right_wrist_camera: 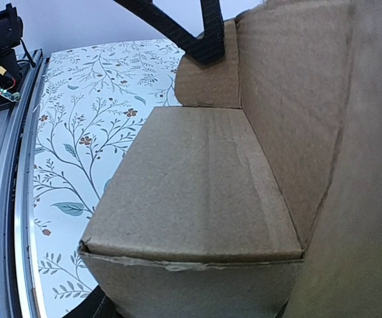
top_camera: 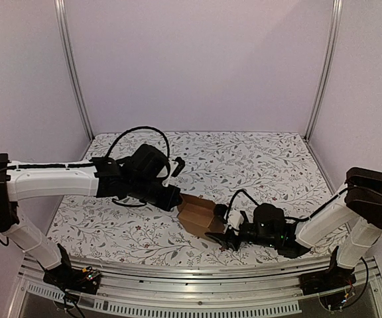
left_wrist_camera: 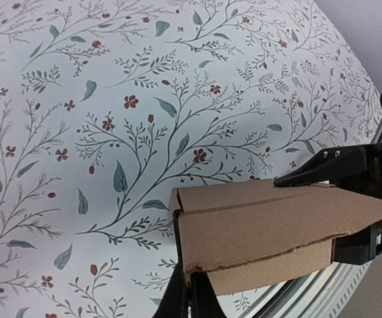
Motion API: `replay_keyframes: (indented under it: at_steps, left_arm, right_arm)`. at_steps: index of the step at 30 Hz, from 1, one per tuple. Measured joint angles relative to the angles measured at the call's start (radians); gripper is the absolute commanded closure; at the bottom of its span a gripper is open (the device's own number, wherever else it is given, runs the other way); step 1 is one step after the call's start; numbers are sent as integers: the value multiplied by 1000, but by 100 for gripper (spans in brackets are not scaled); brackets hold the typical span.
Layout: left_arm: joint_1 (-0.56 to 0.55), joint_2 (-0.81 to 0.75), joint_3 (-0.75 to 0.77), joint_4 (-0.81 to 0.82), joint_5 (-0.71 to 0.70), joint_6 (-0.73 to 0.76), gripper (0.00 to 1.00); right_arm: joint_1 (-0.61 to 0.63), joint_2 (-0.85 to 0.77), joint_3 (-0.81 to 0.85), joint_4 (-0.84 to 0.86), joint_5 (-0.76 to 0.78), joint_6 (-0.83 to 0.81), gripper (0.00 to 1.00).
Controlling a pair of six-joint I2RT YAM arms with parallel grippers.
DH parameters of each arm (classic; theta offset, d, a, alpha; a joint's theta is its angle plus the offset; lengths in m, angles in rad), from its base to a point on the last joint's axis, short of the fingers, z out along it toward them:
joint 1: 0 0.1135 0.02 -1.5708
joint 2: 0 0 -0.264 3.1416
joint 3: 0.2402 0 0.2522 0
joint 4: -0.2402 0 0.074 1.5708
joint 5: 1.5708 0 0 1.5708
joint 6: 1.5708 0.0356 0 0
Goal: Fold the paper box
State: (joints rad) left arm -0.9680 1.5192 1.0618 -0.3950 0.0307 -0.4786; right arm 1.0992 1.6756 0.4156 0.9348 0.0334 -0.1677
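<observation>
Supporting surface: the table (top_camera: 257, 159), in a floral print, lies under the paper box (top_camera: 199, 215), its near rail just in front of the box.
Box state: partly folded, with walls raised and one panel turned flat; whether it rests on the table cannot be told.
Handling: judged light, stiff across the panels and weak at the creases, so easily crushed. It is best taken by a wall edge close to a crease.
Contents: nothing is seen inside, though the interior is mostly hidden.
Left gripper (top_camera: 173, 199): at the box's left, closed, with a wall edge apparently pinched.
Right gripper (top_camera: 229, 237): at the box's right, jaws set wide and clamped across the box's end.
</observation>
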Motion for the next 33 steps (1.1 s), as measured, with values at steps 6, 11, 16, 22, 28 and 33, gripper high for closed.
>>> replay_keyframes:
  at_steps: [6, 11, 16, 22, 28, 33]
  left_arm:
    - [-20, 8, 0, -1, -50, 14, 100]
    - [-43, 22, 0, -7, -82, 17, 100]
    - [-79, 55, 0, -17, -127, 13, 100]
    - [-113, 68, 0, -11, -143, -1, 100]
    - [-137, 68, 0, -9, -144, -24, 100]
    - [-138, 71, 2, -5, -150, -57, 100]
  right_arm:
    - [0, 11, 0, 16, 12, 11, 63]
    - [0, 19, -11, 41, 25, 30, 57]
    - [0, 33, -27, 82, 42, 55, 40]
    - [2, 33, -30, 96, 63, 77, 14]
    - [1, -8, -30, 62, 74, 85, 1]
    - [1, -127, -35, -37, 70, 99, 1]
